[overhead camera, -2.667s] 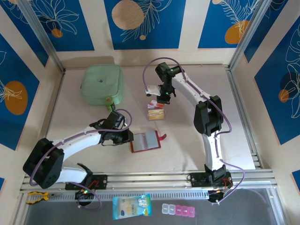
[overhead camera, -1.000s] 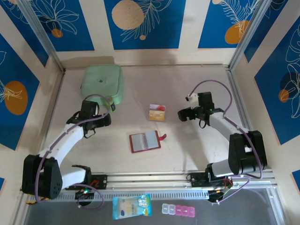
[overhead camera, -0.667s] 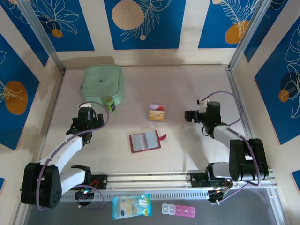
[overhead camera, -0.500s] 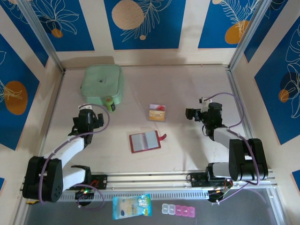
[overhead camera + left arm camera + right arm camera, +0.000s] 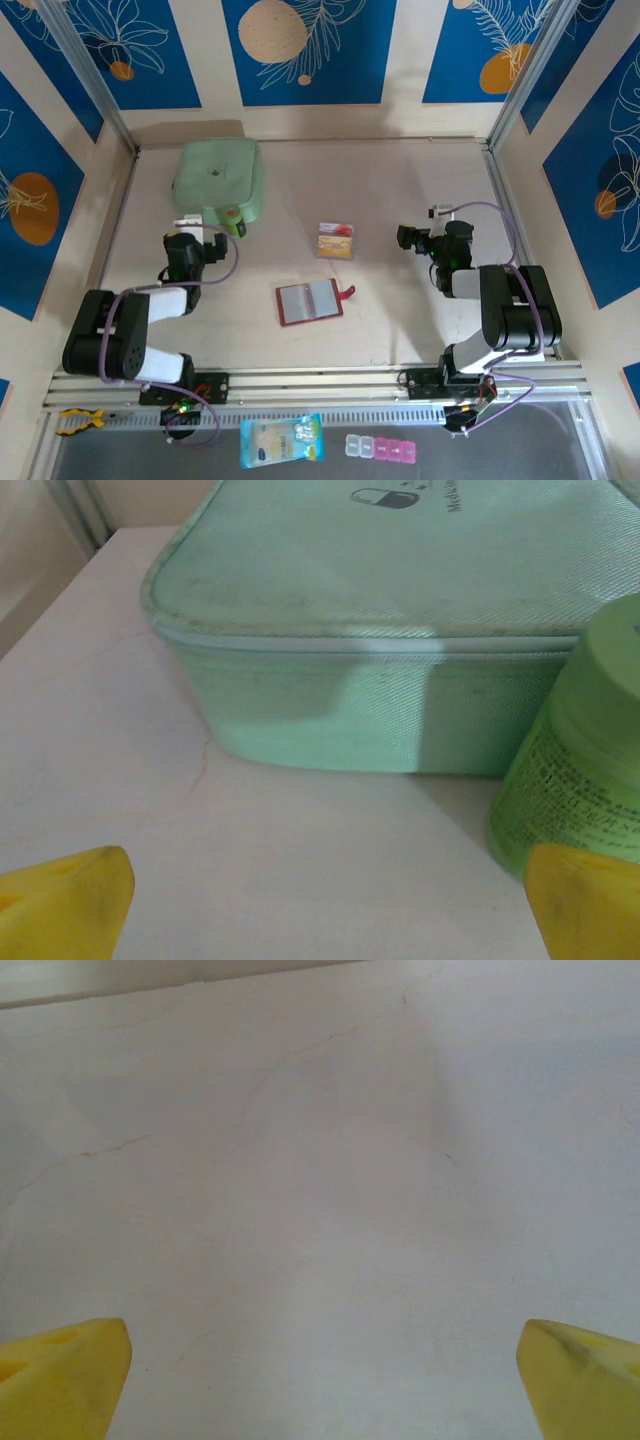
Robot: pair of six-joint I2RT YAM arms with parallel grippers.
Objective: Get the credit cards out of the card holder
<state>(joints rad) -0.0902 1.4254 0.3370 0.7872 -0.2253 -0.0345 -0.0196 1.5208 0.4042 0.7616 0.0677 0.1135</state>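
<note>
Blue-and-cream leaf-print walls frame a pale counter [image 5: 420, 180] where the card holder [image 5: 309, 302] lies spread open and flat near the middle, its red tab pointing toward the right arm. The credit cards [image 5: 335, 241] sit in a small overlapping pile just beyond it, toward the back wall. They are apart from the holder and touch neither arm. The grey pockets look bare from above, though the overhead view is too coarse to rule out a card left inside.

Both arms are folded low at the sides, well away from the wallet and cards, a posture that reads as parked, not working. The left end effector [image 5: 320, 900] stands released with nothing between its yellow fingertips [image 5: 62, 898]. It faces the pale green pouch [image 5: 400, 590] and a green bottle [image 5: 580, 770] standing just beside it. The right end effector [image 5: 320, 1380] is likewise spread wide and empty, with bare counter ahead of it.

With the cards laid out in plain sight beside the opened holder, the job appears finished or nearly so. The spacing between cards, holder and arms suggests each was set down to be seen clearly.
</note>
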